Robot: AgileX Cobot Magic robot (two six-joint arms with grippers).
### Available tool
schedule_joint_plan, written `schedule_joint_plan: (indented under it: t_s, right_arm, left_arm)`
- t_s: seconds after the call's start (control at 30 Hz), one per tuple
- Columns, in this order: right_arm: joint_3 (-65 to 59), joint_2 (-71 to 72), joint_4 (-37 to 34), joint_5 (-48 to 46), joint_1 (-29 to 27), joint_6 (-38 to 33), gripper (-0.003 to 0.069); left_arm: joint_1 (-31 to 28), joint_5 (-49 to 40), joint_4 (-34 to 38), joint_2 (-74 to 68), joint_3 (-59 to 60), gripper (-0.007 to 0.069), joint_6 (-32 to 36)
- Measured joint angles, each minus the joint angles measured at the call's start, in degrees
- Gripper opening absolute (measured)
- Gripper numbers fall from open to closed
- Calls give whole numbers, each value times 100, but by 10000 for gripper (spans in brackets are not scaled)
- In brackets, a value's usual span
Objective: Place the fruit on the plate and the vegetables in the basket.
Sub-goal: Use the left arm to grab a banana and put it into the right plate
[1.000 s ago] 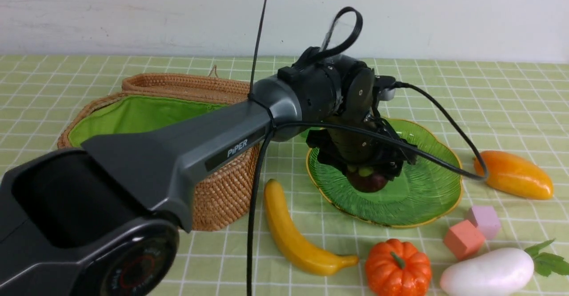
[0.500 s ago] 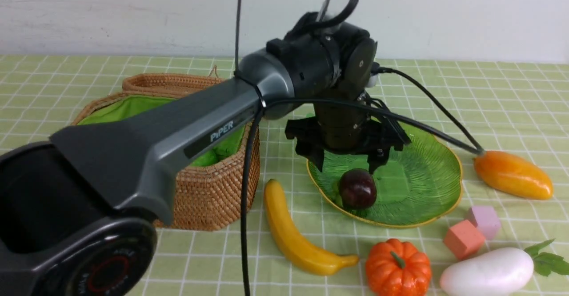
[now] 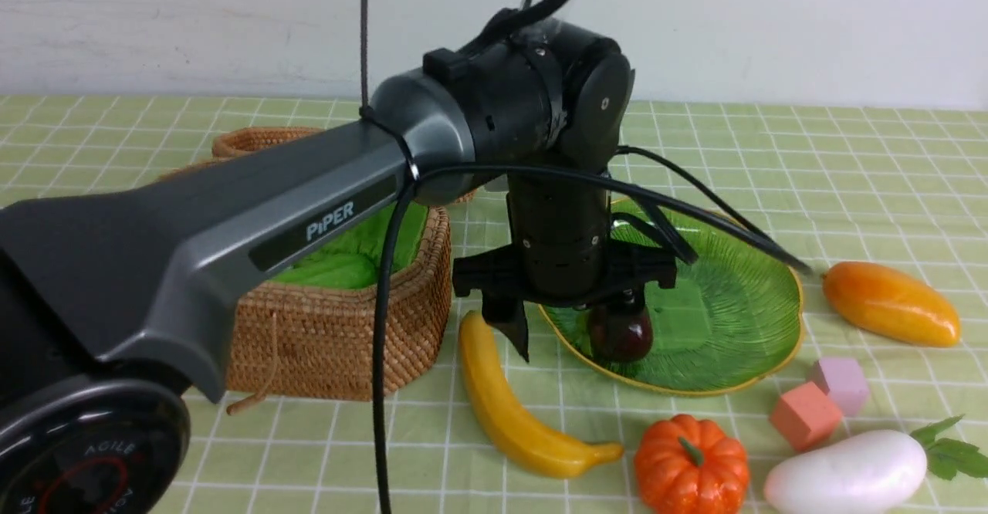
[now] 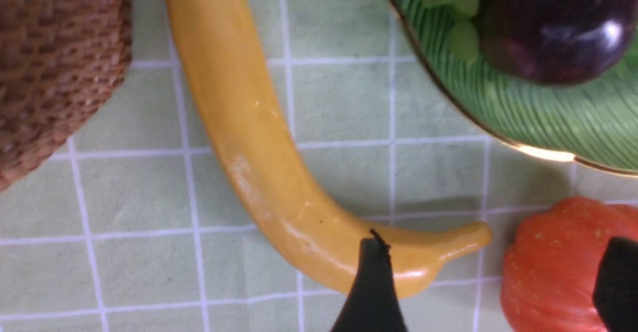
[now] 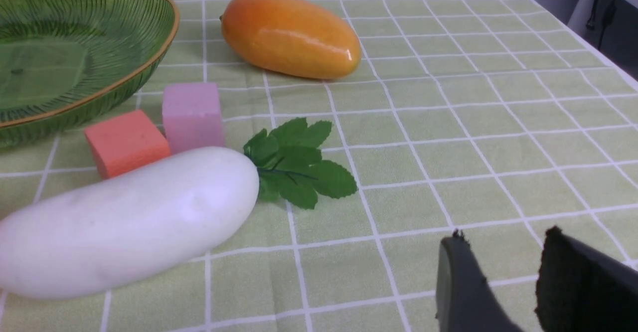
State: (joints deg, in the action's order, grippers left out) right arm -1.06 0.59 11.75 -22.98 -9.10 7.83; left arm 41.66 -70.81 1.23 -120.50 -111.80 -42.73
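Now the mangosteen (image 3: 621,335) lies on the plate (image 3: 741,306), clear of the left fingers (image 3: 509,325), spread wide

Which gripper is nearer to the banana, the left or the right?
Left. The left gripper hangs open just above the banana; the right gripper is out past the leafy end of the radish, farther away.

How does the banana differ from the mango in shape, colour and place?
The banana is long and curved; the mango is a plump oval. The banana is yellow; the mango is orange fading to yellow. The banana lies left of the plate, by the basket; the mango lies right of it. Both rest on the cloth, off the plate.
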Motion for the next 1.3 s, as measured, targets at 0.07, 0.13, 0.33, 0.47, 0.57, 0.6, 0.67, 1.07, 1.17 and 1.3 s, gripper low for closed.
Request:
schedule_joint_plan:
  t_s: [0.07,0.13,0.33,0.47,0.57,0.6,0.67,1.07,1.17,1.3]
  right_arm:
    - [0,0,0,0,0,0,241]
    - [0,0,0,0,0,0,241]
    - [0,0,0,0,0,0,241]
    - [0,0,0,0,0,0,241]
    - [0,0,0,0,0,0,241]
    - [0,0,0,0,0,0,241]
    - [0,0,0,0,0,0,241]
    - [0,0,0,0,0,0,241]
    - [0,0,0,0,0,0,241]
    - [0,0,0,0,0,0,241]
  left_arm:
    - [0,6,-29,105,96,539,-12]
    - [35,6,-49,297,217,539,-12]
    - [133,17,-216,924,1015,539,-608]
    - [127,252,-347,927,1482,539,-1647]
    - [127,521,-383,761,1557,539,-1943]
    - [127,613,-389,650,1564,539,-1998]
    - [127,687,-389,517,1564,539,-2025]
    - [127,795,-337,-174,1570,469,-1900]
    - [127,805,-318,-221,1570,400,-1866]
    - [127,801,-306,-221,1570,308,-1733]
